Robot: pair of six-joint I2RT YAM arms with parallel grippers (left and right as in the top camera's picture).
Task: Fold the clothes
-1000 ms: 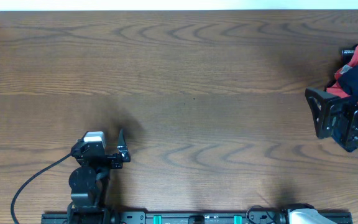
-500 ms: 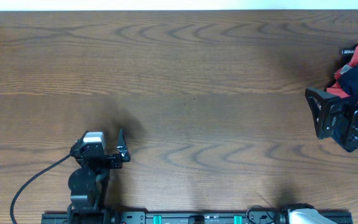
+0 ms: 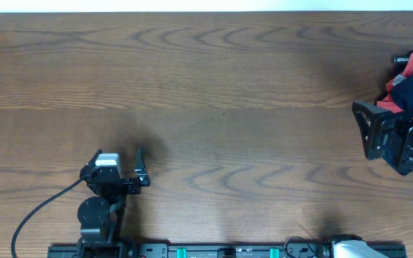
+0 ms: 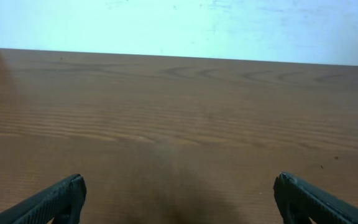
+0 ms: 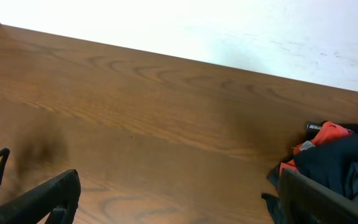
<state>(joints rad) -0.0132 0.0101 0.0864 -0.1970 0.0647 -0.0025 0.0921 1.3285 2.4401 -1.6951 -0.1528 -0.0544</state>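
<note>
We held the left gripper [image 4: 179, 185] wide open and empty by the near edge of the desk [image 3: 228, 72], and the right gripper [image 5: 179, 177], equally spread and empty, at the right edge, seemingly poised to take the navy clothes [image 5: 340, 163] bunched there.

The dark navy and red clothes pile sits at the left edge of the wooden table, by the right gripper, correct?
No. The dark navy and red clothes pile sits at the right edge of the brown wooden table, by the right gripper; the overhead view shows it.
</note>
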